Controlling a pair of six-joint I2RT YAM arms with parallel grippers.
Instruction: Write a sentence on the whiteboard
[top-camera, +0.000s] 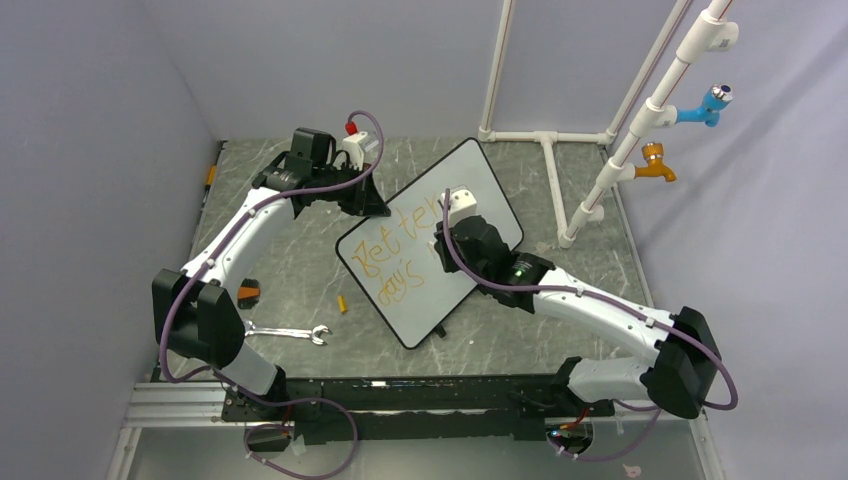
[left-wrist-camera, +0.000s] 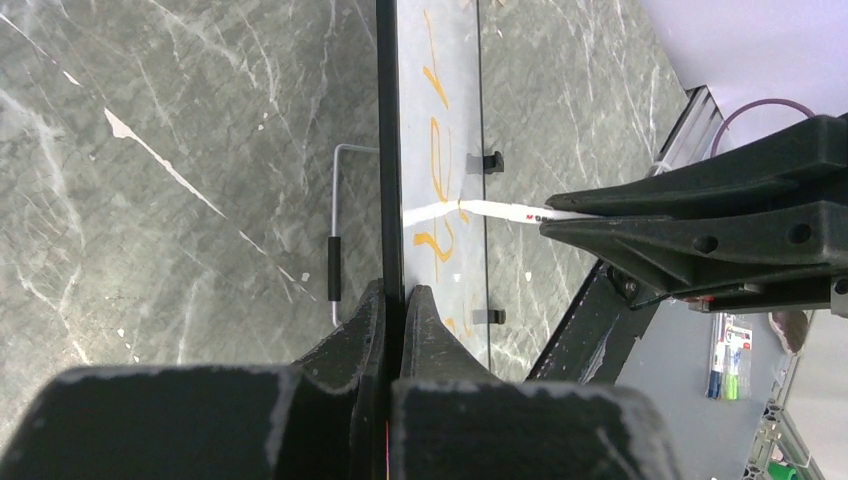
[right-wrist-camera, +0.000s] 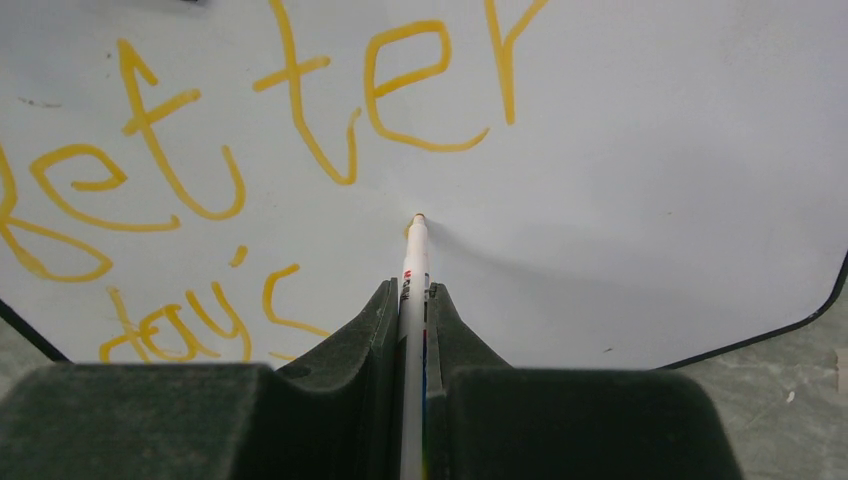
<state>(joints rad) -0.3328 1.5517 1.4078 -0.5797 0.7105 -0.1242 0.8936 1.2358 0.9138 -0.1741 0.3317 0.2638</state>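
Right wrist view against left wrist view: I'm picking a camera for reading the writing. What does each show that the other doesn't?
Only the right wrist view shows the sentence face-on, legible as "Better" above "days". Only the left wrist view shows the left fingers clamped on the black frame of the whiteboard, seen nearly edge-on, and a thin wire bracket beside that edge. Both show the marker gripped in the right fingers, its tip on the board, and some orange lettering.

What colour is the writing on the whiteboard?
The sentence is orange on the white whiteboard, clearest in the right wrist view.
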